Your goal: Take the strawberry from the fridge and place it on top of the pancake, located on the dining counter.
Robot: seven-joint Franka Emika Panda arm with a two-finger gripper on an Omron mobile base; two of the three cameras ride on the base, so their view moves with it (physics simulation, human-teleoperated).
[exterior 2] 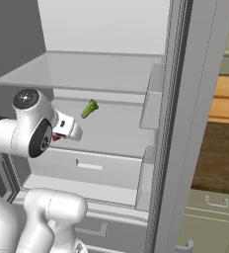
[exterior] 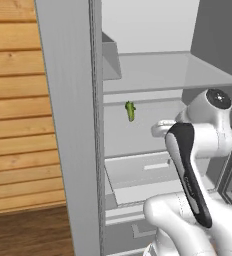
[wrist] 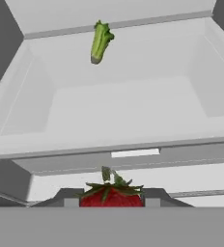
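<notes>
- While the fridge point(exterior 2: 111, 74) stood open, the claw point(wrist: 112, 201) was clamped on the strawberry point(wrist: 111, 195), in front of the pale shelf point(wrist: 123, 106).
- A green stalk point(wrist: 100, 42) sat further back there.
- Wood-plank wall point(exterior: 15, 100) ran left of the fridge.

Open fridge point(exterior 2: 106, 79) shelf offers wide free room; green item point(wrist: 100, 42) lies far back

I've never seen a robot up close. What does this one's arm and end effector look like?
The arm is glossy white with rounded, bulbous links. A black panel runs along one link, and a dark round cap tops a joint. No loose cables show. The end effector has small dark grey fingertips.
</notes>
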